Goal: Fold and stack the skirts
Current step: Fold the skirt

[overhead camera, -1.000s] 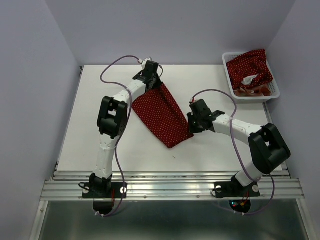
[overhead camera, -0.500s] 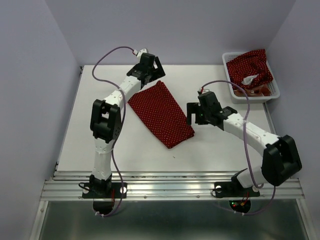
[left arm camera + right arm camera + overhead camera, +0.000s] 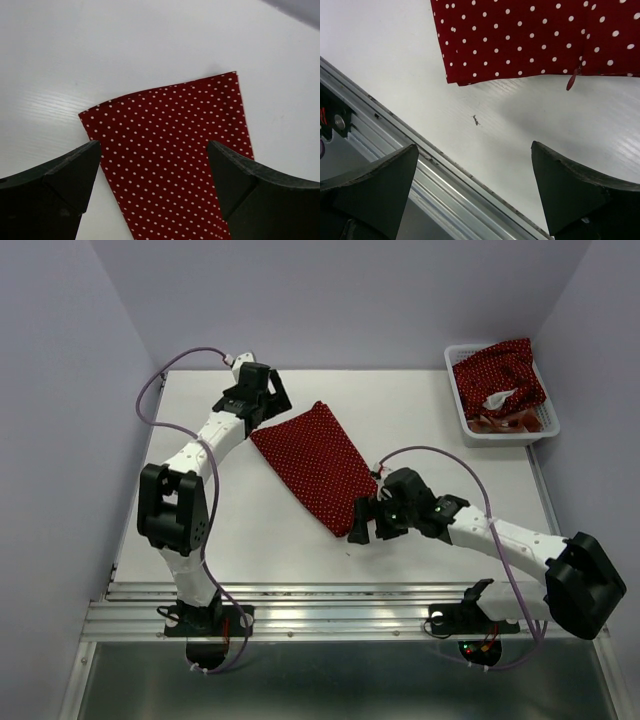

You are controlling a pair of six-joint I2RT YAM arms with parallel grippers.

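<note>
- A folded dotted skirt (image 3: pixel 318 465) is laid flat mid-desk (image 3: pixel 280 530);
- a second skirt (image 3: pixel 500 380) is heaped in the far-right basket (image 3: pixel 510 437);
- the left end effector (image 3: pixel 154 146) is spread open over the folded skirt's far end; the right end effector (image 3: pixel 474 146) is likewise open by its near end.

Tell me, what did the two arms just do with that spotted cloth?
Both let go of the polka-dot skirt, now flat on the table. The left gripper drew back leftward; the right gripper swung toward the skirt's near corner. Both are open. The basket holding a second polka-dot skirt stayed put.
</note>
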